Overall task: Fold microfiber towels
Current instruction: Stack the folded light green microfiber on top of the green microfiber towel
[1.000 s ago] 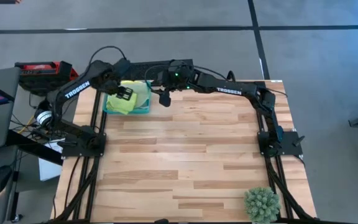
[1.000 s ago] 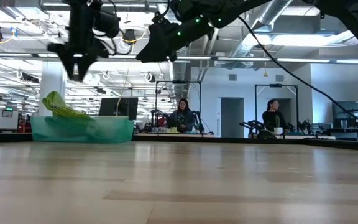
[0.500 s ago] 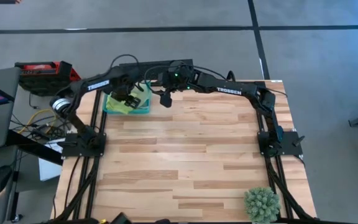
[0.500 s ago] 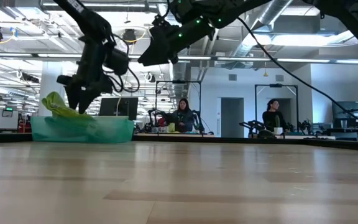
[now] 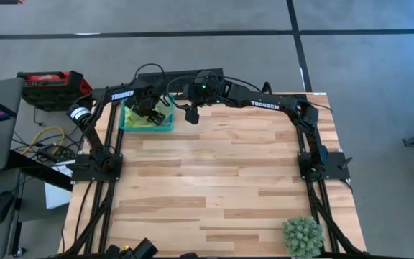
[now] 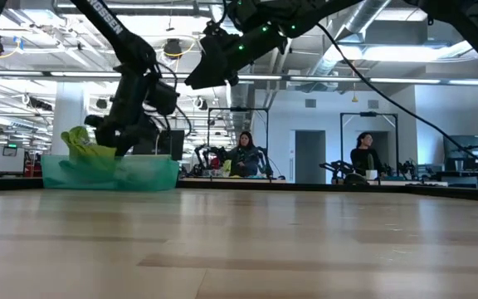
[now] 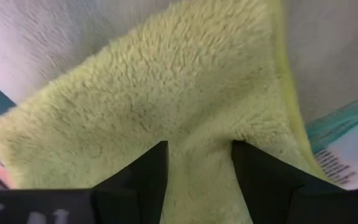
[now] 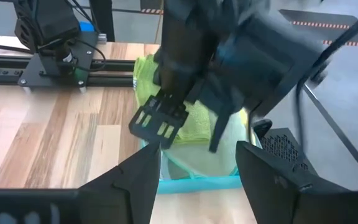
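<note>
Left gripper is down inside the teal tray at the far left corner of the table, jaws spread apart. In the left wrist view both fingertips press into the lime green towel, pile filling the gap between them; nothing clamped yet. A paler cloth lies beyond the lime one in the same view, colour unclear. In the low view the lime green towel bunches up above the tray's left end, just beside the gripper.

Right gripper hangs above the table just right of the tray, jaws parted, holding nothing. Its wrist view looks toward the tray and the left arm's fingers over the towel.

Small spiky plant sits at the near right corner, well apart
</note>
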You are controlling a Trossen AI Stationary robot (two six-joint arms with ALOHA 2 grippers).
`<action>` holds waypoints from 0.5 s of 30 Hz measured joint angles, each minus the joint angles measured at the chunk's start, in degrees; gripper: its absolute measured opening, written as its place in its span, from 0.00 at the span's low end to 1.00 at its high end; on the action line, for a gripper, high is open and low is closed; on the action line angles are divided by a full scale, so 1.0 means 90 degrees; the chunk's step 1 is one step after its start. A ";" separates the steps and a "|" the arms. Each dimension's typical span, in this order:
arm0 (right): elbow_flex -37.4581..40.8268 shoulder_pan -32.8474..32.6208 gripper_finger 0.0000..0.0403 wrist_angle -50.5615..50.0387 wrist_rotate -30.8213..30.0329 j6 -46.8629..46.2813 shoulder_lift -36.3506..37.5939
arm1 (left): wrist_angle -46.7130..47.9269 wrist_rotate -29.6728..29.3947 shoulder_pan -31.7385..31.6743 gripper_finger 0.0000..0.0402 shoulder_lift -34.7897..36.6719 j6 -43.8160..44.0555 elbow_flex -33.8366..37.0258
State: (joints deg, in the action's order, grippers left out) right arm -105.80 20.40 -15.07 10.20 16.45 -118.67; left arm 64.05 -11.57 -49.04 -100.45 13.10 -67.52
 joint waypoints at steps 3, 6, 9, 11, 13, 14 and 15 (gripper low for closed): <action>0.0000 0.0000 0.58 0.0003 0.0000 0.0000 0.0000 | 0.0082 0.0028 0.0002 0.43 0.0202 -0.0001 -0.0216; 0.0000 0.0000 0.58 0.0002 -0.0003 0.0000 -0.0002 | 0.0104 -0.0010 -0.0045 0.43 0.0429 -0.0054 -0.0401; 0.0000 0.0000 0.58 0.0005 -0.0003 0.0000 -0.0002 | 0.0152 -0.0235 -0.0185 0.43 0.0570 -0.0058 -0.0454; 0.0000 0.0000 0.58 0.0005 -0.0009 0.0000 -0.0002 | 0.0369 -0.0347 -0.0355 0.43 0.0547 -0.0058 -0.0418; 0.0000 0.0000 0.58 0.0007 -0.0027 0.0000 -0.0002 | 0.0514 -0.0427 -0.0539 0.43 0.0527 -0.0060 -0.0257; 0.0000 0.0000 0.58 0.0007 -0.0026 0.0000 -0.0002 | 0.0508 -0.0440 -0.0620 0.43 0.0527 -0.0057 -0.0176; 0.0000 0.0000 0.58 0.0007 -0.0025 0.0000 -0.0002 | 0.0488 -0.0459 -0.0690 0.43 0.0527 -0.0045 -0.0103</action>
State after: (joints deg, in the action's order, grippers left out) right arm -105.80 20.40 -15.00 9.98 16.45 -118.69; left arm 68.44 -15.70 -55.25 -95.70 12.70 -68.45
